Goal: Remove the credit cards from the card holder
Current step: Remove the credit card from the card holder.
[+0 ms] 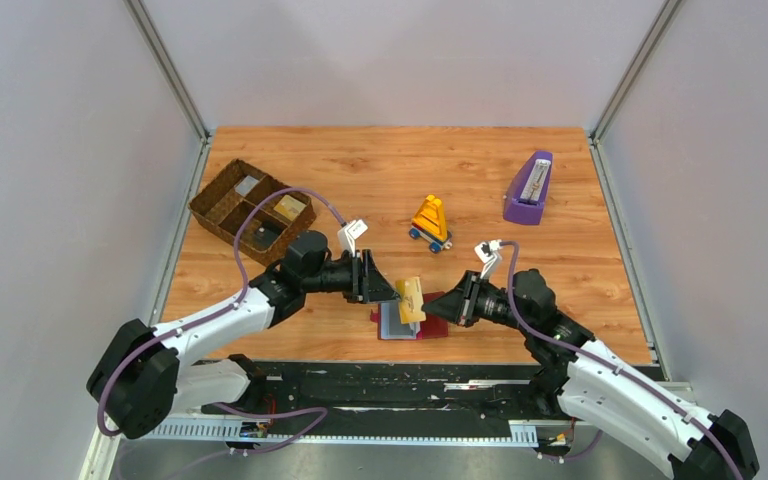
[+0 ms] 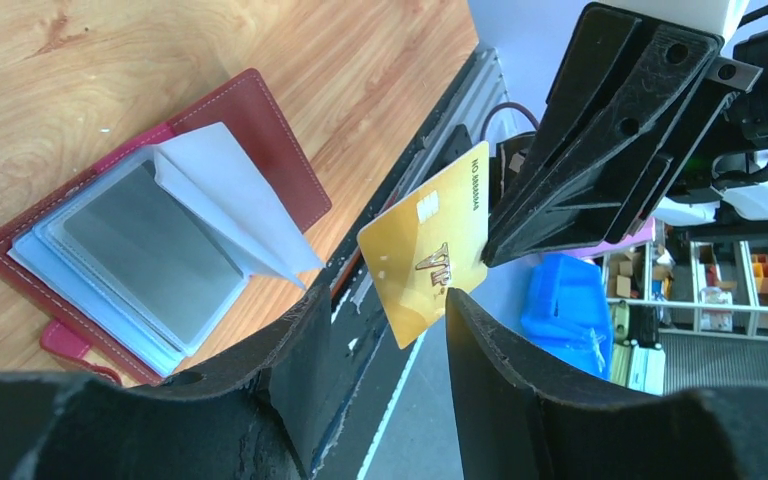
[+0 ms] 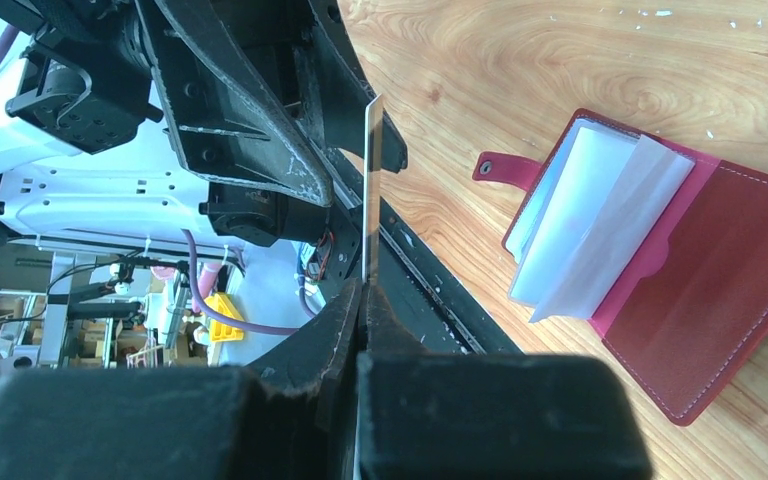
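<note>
The dark red card holder (image 1: pixel 433 327) lies open on the wood near the front edge, its grey-blue sleeves up; it also shows in the left wrist view (image 2: pixel 260 150) and the right wrist view (image 3: pixel 720 270). A gold credit card (image 1: pixel 411 298) hangs above it, pinched at one end by my right gripper (image 1: pixel 436 306), which is shut on it (image 3: pixel 363 285). The card appears edge-on (image 3: pixel 368 190) there. My left gripper (image 1: pixel 386 286) faces it from the left, open, with the card's (image 2: pixel 430 255) lower corner between its spread fingers (image 2: pixel 388 297), touching neither pad.
A brown wicker basket (image 1: pixel 250 205) with compartments holding cards stands at the back left. An orange and yellow toy (image 1: pixel 430 220) sits mid-table, a purple wedge stand (image 1: pixel 528 188) at the back right. The black rail of the table's front edge (image 1: pixel 410 375) runs just below the holder.
</note>
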{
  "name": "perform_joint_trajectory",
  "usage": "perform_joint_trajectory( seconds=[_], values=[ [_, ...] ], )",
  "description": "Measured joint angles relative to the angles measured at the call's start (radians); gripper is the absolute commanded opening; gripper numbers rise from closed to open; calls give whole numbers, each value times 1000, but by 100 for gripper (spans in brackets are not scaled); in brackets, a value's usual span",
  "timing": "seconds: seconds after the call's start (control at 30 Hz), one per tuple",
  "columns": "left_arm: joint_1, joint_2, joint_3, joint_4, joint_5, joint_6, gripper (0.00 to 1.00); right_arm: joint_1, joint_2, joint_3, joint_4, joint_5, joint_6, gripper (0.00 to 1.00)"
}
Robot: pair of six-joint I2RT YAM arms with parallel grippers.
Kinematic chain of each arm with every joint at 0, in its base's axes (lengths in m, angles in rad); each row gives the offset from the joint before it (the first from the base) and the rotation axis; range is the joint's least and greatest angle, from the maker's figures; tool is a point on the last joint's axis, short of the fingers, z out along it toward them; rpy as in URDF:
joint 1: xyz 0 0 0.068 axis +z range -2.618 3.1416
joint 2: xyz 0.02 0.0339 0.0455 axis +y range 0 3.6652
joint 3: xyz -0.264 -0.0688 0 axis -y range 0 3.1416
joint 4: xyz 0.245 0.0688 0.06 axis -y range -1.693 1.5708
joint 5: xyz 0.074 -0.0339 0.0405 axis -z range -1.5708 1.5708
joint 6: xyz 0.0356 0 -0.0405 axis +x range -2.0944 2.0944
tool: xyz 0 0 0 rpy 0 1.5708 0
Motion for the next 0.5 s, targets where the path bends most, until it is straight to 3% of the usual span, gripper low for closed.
perform_joint_trajectory(
  seconds=[0.23, 0.4, 0.5],
  values=[
    [0, 2, 8, 12, 3, -2, 48, 0, 39, 0, 23, -19, 8, 0],
    [2, 2, 6, 80, 6, -41, 24, 0, 54, 0, 36, -31, 20, 0],
    [2, 0, -8, 130, 6, -71, 21, 0, 55, 0, 44, -31, 25, 0]
  ],
)
